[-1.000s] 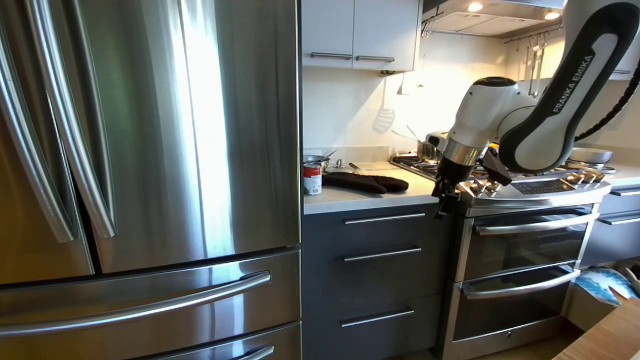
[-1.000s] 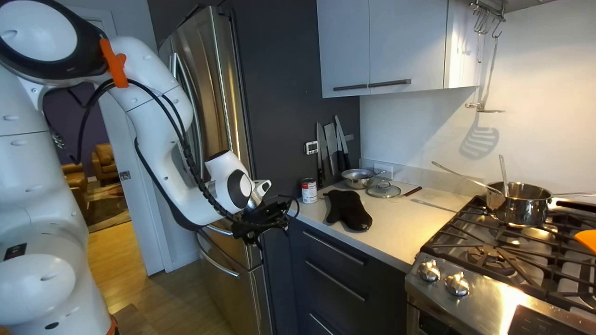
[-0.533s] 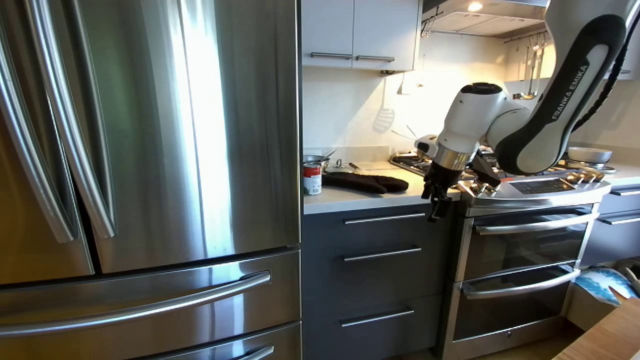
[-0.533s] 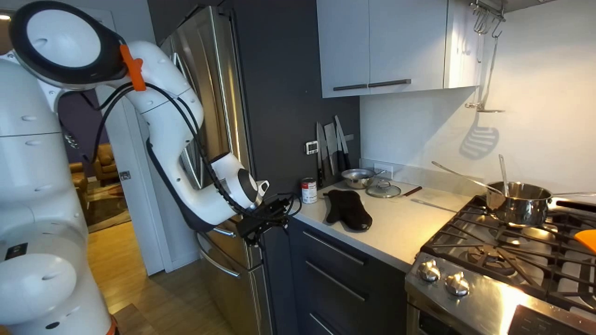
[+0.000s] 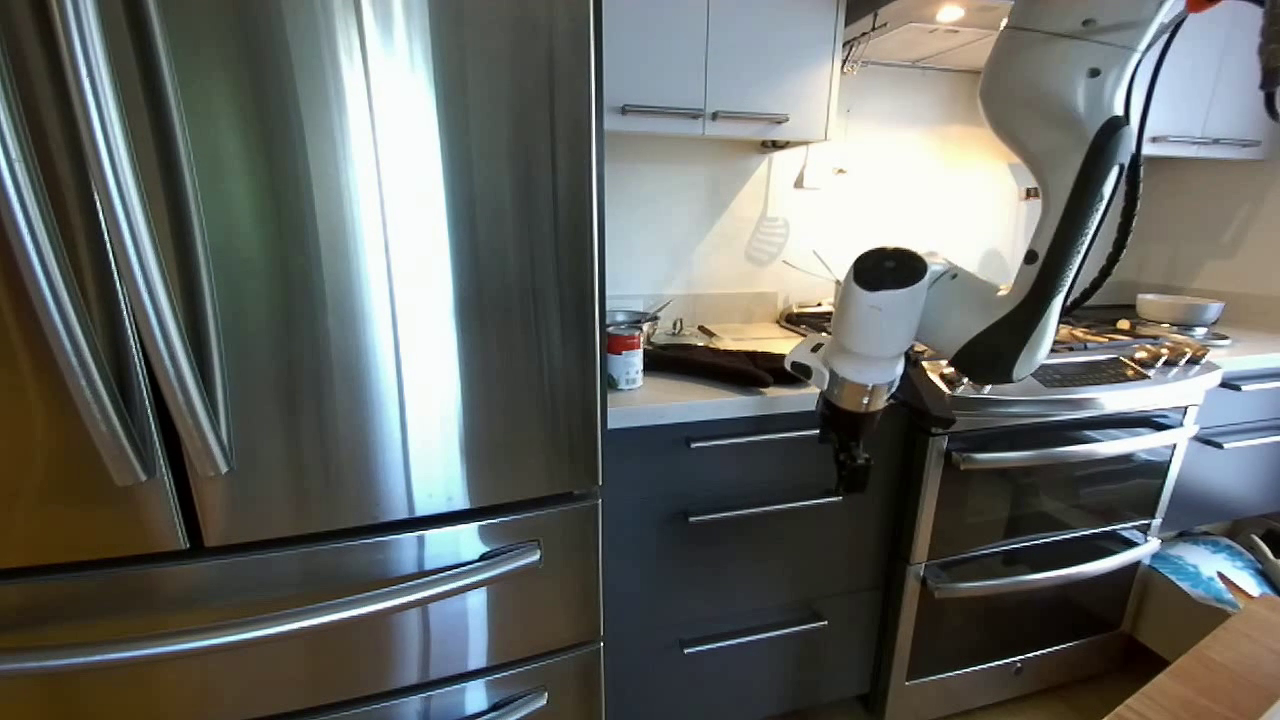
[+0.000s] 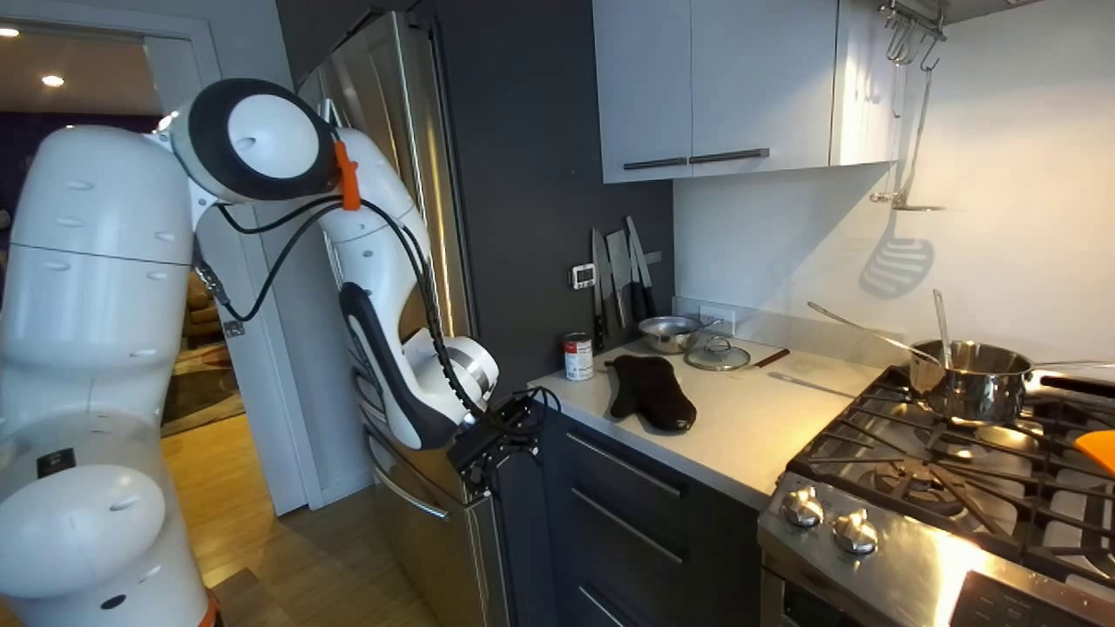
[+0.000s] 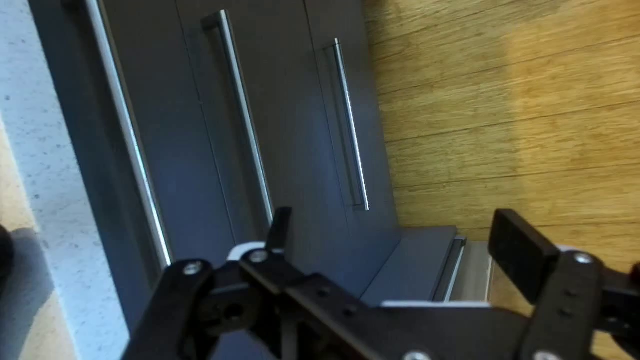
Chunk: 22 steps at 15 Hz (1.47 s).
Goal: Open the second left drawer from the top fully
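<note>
A narrow gap lies behind the handle [image 7: 247,115] of the second drawer [image 7: 295,150]; room extends over the floor [image 7: 475,115]. A grey panel [image 7: 412,262] projects on one side; the oven [image 5: 1045,505] bounds the other.

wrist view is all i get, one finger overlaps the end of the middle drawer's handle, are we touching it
Observer: No, in an exterior view a gap shows between the gripper and the middle drawer's handle.
Operator: ok, what's nearby that i can't see
Observer: A stainless oven, right of the drawer stack in an exterior view.
Operator: anything on top of it
Observer: Yes, a steel pot sits up there in an exterior view.
</note>
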### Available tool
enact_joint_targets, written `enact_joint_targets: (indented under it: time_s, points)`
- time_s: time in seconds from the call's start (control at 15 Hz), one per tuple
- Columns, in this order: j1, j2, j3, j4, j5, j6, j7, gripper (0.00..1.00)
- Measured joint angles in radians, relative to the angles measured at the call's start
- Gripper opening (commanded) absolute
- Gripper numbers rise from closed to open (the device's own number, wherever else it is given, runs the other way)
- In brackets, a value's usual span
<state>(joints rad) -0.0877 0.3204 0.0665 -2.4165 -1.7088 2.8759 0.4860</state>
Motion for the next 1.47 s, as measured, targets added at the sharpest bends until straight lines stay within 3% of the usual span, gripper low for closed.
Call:
enact_joint_targets:
  time_s: [0.27, 0.6, 0.93, 1.13, 1.47]
  points:
    - [0.042, 0.201, 0.024, 0.102, -0.215, -0.108, 0.265, 1.0]
    - [0.028, 0.433, 0.053, 0.282, -0.543, -0.144, 0.539, 1.0]
    - [-0.026, 0.583, 0.103, 0.418, -0.805, -0.282, 0.669, 1.0]
    - [-0.033, 0.627, 0.148, 0.489, -0.806, -0.357, 0.649, 1.0]
    - [-0.024, 0.64, 0.156, 0.516, -0.806, -0.364, 0.648, 1.0]
